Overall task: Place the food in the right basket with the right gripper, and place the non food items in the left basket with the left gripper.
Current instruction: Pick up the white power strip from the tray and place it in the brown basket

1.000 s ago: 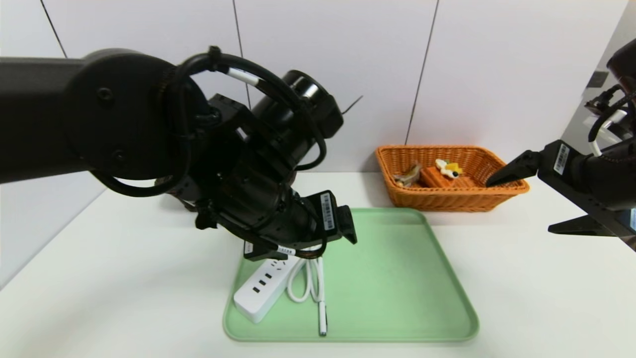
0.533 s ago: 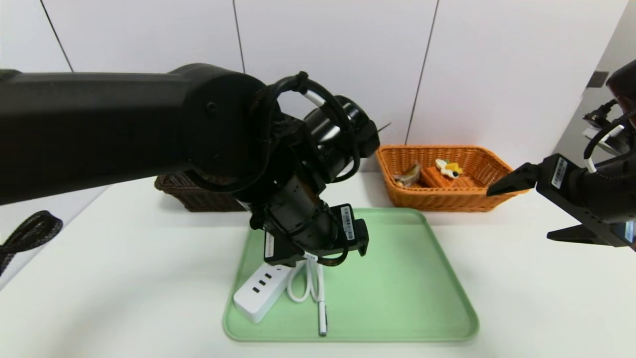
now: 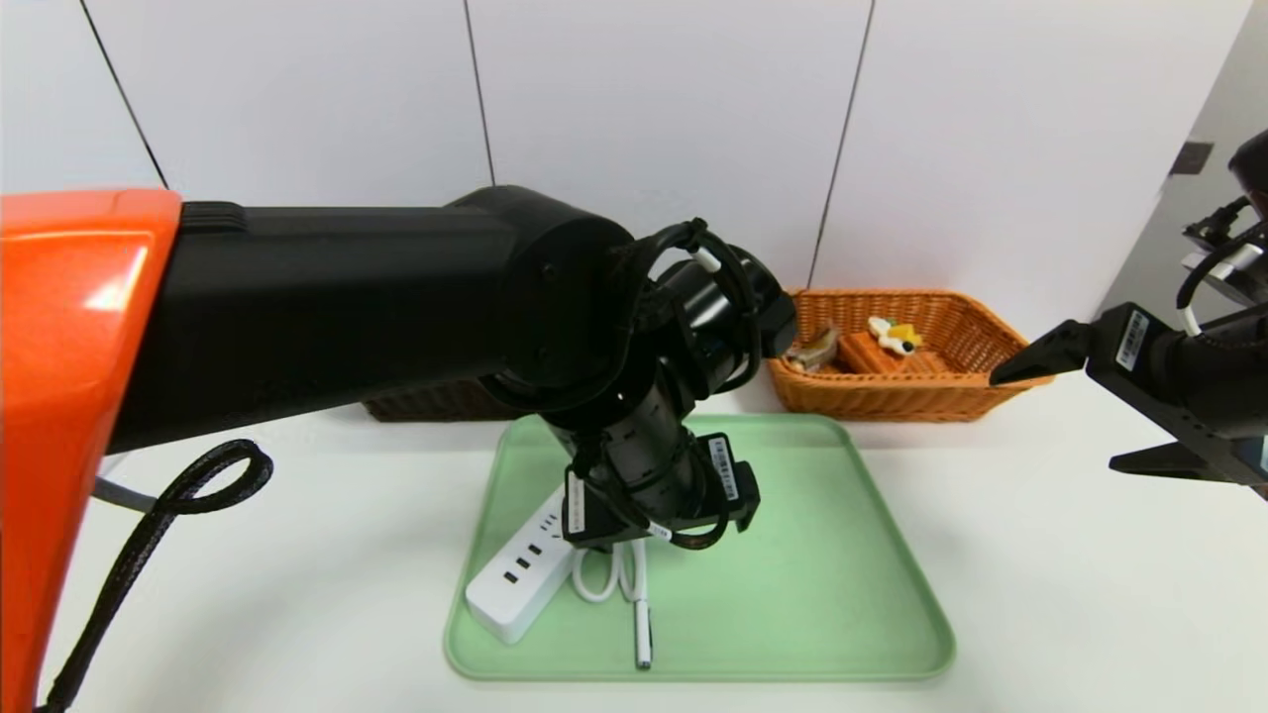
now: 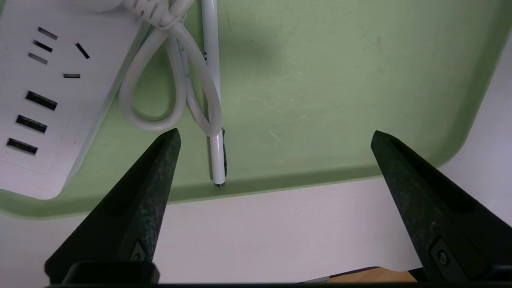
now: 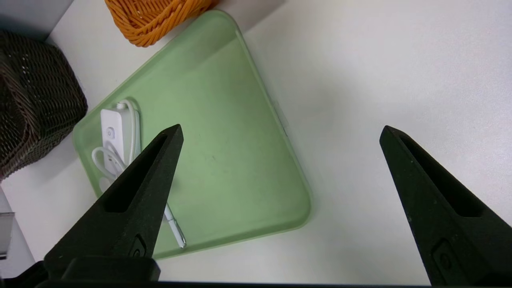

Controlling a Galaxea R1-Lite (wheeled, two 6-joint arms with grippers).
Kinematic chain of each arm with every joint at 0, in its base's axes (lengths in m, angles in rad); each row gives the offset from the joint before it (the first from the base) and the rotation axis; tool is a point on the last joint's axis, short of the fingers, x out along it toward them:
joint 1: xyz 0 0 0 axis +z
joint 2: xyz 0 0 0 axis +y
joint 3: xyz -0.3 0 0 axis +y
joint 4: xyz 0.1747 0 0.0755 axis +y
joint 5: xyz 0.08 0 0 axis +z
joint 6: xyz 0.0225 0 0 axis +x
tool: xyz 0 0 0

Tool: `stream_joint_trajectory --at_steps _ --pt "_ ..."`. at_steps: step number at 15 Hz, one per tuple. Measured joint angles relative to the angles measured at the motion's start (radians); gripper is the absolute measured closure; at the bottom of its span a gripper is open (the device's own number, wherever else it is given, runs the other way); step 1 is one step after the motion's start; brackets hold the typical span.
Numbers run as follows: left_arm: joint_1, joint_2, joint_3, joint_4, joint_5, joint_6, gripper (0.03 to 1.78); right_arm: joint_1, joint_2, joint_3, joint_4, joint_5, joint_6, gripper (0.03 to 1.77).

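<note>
A white power strip (image 3: pixel 517 586) with its coiled cord (image 3: pixel 606 579) lies on the left of the green tray (image 3: pixel 792 594). A slim white pen (image 3: pixel 643 634) lies beside the cord. My left gripper (image 3: pixel 659 525) hovers open just above them, nothing between its fingers (image 4: pixel 160 168); the pen (image 4: pixel 216 152) and the strip (image 4: pixel 44 92) lie below. The right basket (image 3: pixel 991 327), orange, holds the cake wedge (image 3: pixel 877 347) and the wrapped snack (image 3: pixel 814 349). The left basket (image 3: pixel 436 401), dark brown, shows mostly hidden behind my left arm. My right gripper (image 3: pixel 1055 421) hangs open and empty at the far right.
The tray (image 5: pixel 224 140) sits mid-table, bare over its right half. The orange basket (image 5: pixel 156 16) and the dark basket (image 5: pixel 32 96) stand behind it by the white wall. White tabletop spreads right of the tray. A black cable (image 3: pixel 168 505) loops at the left.
My left arm has shifted slightly rightward and down, still over the strip and cord. The right gripper has drifted slightly right. Both stay open.
</note>
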Motion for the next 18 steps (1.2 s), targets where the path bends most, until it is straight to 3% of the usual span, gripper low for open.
stream_joint_trajectory --at_steps 18 --pt "0.017 0.091 -0.01 0.042 0.031 0.02 0.12 -0.011 0.016 0.0 -0.01 0.007 -0.02 0.1"
